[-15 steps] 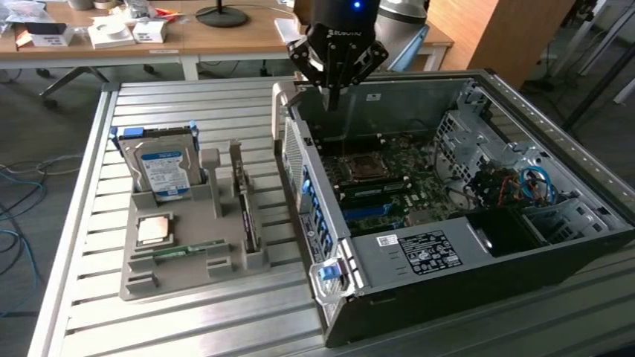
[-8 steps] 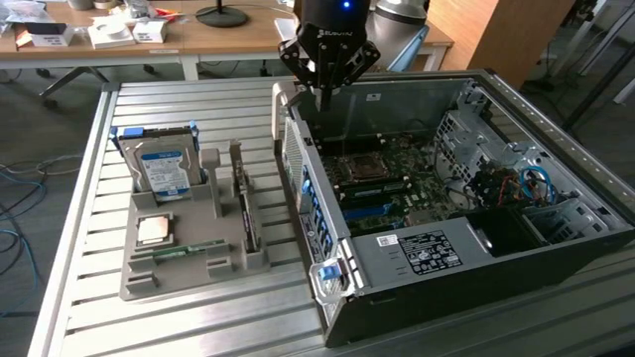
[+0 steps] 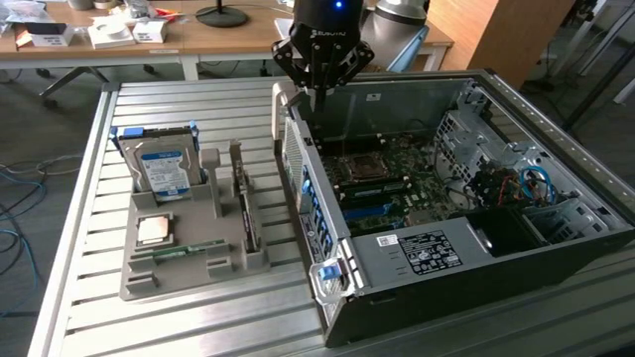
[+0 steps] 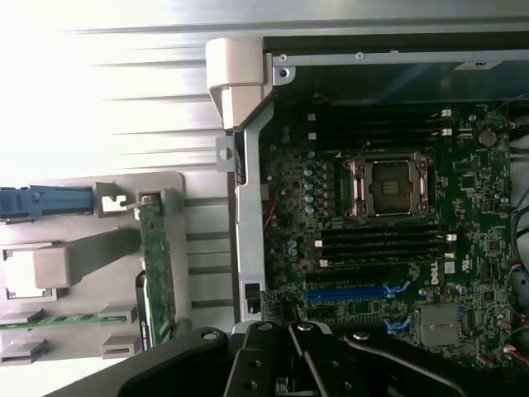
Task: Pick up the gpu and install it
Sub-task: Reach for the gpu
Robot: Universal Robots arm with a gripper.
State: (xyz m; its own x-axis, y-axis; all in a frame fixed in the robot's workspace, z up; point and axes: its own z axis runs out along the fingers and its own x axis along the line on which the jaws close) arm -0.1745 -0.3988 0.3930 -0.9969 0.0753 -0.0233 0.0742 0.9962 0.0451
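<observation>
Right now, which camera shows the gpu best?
The wrist view: the gpu stands on edge in the grey holder, its green length visible. The exterior view shows the gpu as a thin dark sliver.

My arm (image 3: pixel 332 15) runs off the top edge of the exterior view. In the wrist view my gripper (image 4: pixel 293 356) is cut by the picture's edge, and its dark linkage covers one end of the gpu (image 4: pixel 157 265) and a strip of the motherboard (image 4: pixel 397 248). The hard drive (image 4: pixel 41 201) is a blue sliver cut off at the edge. Glare washes out the table (image 4: pixel 124 83). The label (image 3: pixel 421 249) on the case (image 3: pixel 397 294) is too small to read
</observation>
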